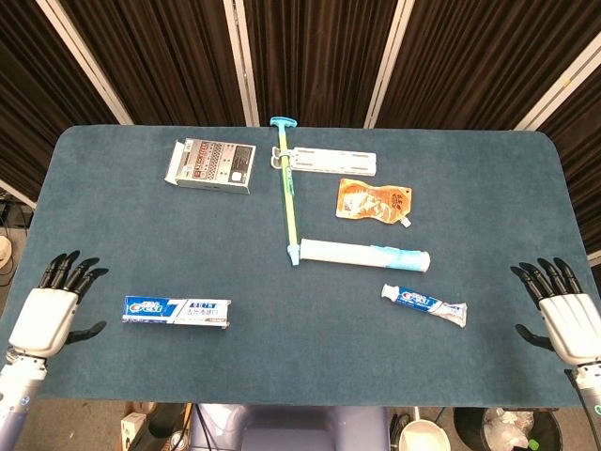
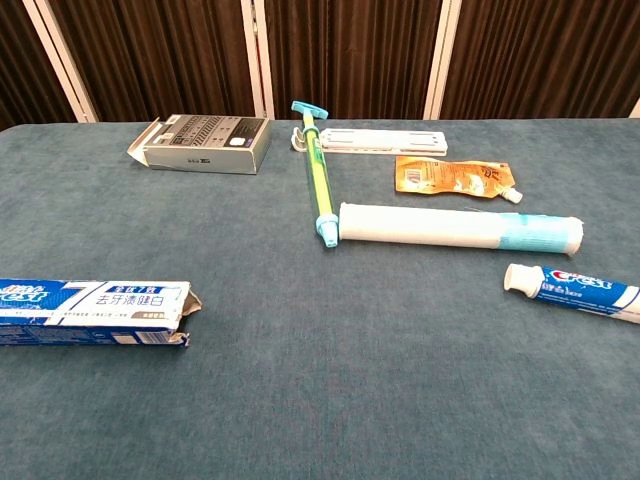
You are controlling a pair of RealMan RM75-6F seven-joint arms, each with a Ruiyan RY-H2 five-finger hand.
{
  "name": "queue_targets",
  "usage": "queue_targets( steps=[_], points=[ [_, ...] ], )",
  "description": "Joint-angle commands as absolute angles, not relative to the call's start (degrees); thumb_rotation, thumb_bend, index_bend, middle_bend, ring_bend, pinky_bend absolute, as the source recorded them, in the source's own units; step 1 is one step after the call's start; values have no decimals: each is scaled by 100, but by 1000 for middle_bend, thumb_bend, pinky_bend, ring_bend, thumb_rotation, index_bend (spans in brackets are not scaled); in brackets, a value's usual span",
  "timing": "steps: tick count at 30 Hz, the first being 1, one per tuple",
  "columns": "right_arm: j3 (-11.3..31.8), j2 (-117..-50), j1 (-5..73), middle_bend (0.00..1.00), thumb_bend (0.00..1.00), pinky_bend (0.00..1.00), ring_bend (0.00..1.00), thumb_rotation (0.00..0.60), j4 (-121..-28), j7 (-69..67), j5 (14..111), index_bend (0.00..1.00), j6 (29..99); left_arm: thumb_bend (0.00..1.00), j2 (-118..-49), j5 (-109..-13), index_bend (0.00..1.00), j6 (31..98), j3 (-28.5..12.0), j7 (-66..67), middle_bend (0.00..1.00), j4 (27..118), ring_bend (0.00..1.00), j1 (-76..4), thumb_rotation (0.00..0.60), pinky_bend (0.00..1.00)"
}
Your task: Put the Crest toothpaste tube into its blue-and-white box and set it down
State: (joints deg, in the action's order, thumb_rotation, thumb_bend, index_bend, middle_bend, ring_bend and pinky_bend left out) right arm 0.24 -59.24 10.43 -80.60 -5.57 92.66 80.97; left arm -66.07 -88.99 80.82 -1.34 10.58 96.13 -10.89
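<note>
While nothing is held, both hands are seen at the near table corners.
Left hand [image 1: 45,318]: empty, fingers spread.
Right hand [image 1: 567,318]: empty, fingers spread.
Box [image 1: 176,311]: laid flat near the left hand, flap open toward the middle.
Toothpaste tube [image 1: 424,304]: laid flat well apart from the box, on the right.
White cylinder [image 1: 364,255]: placed just behind the tube.
Grey carton [image 1: 211,165]: placed far left.

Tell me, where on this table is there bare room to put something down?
The widest bare cloth lies between the toothpaste box and the toothpaste tube, along the near edge. The far-right stretch beyond the orange pouch is bare too. It is crowded mid-table, around the green stick and the white cylinder.
</note>
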Motion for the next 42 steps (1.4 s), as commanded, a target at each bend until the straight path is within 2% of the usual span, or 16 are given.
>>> queue_targets(
  steps=[1, 9, 16, 30, 42],
  points=[
    [19, -5921, 1032, 174, 191, 0, 84, 600, -8044, -589, 9272, 149, 8116, 0, -6608, -8893, 239, 7942, -143, 1179, 195, 9697, 0, -1182, 600, 0],
    [-13, -5899, 1023, 176, 191, 0, 84, 600, -8017, -658, 9329, 149, 8137, 0, -6831, -8526, 240, 7147, -231, 2072, 175, 10111, 0, -1624, 600, 0],
    [-30, -5881, 999, 177, 190, 0, 84, 600, -7979, -707, 9343, 149, 8167, 0, -7163, -8201, 240, 6816, -212, 2794, 172, 10272, 0, -1809, 600, 0],
    [-50, -5918, 997, 186, 190, 0, 85, 600, -7901, -785, 9364, 149, 8158, 0, -7146, -8159, 242, 7151, 102, 3149, 178, 10316, 0, -1545, 600, 0],
    [-78, -5948, 1009, 190, 190, 0, 86, 600, -7838, -838, 9350, 152, 8079, 0, -7306, -8229, 241, 7246, 116, 3027, 165, 9928, 0, -1519, 600, 0]
  ],
)
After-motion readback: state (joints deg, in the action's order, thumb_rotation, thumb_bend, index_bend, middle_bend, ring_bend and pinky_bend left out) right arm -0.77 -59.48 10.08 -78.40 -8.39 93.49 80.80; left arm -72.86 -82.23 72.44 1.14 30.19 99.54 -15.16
